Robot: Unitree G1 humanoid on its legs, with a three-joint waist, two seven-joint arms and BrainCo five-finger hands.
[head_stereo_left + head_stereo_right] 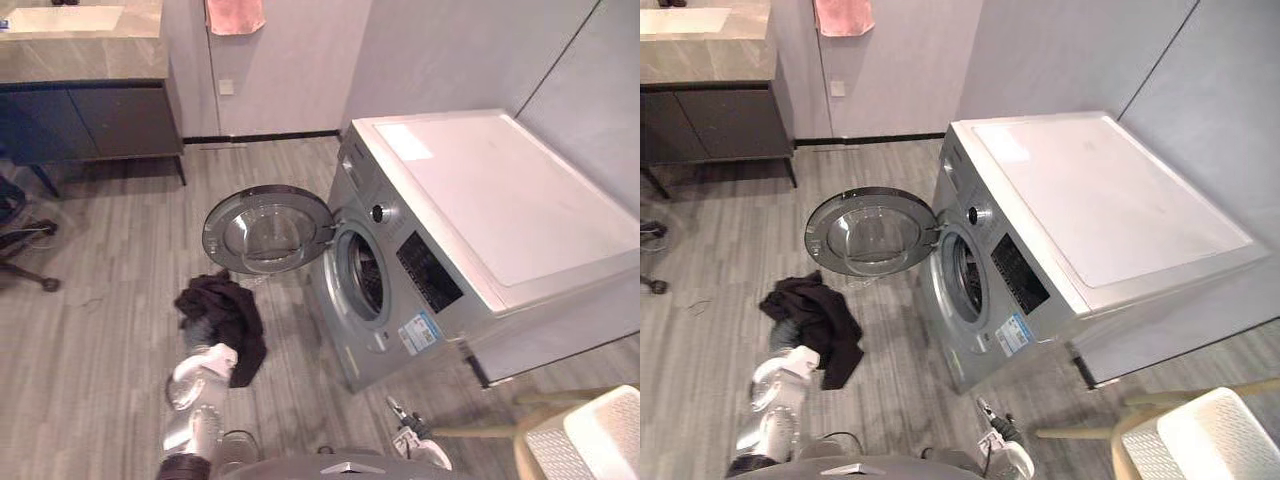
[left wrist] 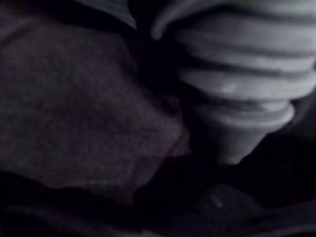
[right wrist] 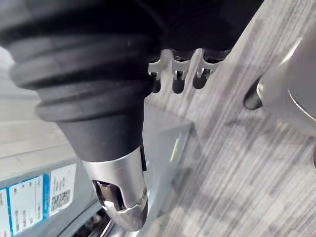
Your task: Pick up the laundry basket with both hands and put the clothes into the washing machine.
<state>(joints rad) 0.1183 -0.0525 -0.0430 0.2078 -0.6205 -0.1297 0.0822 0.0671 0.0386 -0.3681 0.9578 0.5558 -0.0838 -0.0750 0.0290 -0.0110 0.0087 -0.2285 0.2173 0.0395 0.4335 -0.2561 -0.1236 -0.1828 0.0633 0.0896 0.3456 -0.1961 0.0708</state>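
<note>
at ten o'clock in the head views a grey-topped vanity counter stands against the wall, and a pink towel hangs at about twelve o'clock from the round washer door.

a heap of dark clothes is held up above the wood-grain floor by the left hand, at roughly seven o'clock from that door and near it, outside the machine. the left arm comes up from six o'clock of the heap and ends in it. in the left wrist view the left hand shows its ribbed cover pressed close against dark cloth. its fingers are buried in the fabric and grasp it.

the door is swung wide open. at three o'clock from it stands the silver washing machine with its pale flat top. its drum opening faces the clothes.

the right hand hangs low at about six o'clock from the machine's front, above the floor. in its wrist view the fingers and the thumb are relaxed and grasp nothing, with the machine's front panel just past them.

at five o'clock from the machine, well apart from both hands and the clothes, the white laundry basket sits on a light wooden frame.
</note>
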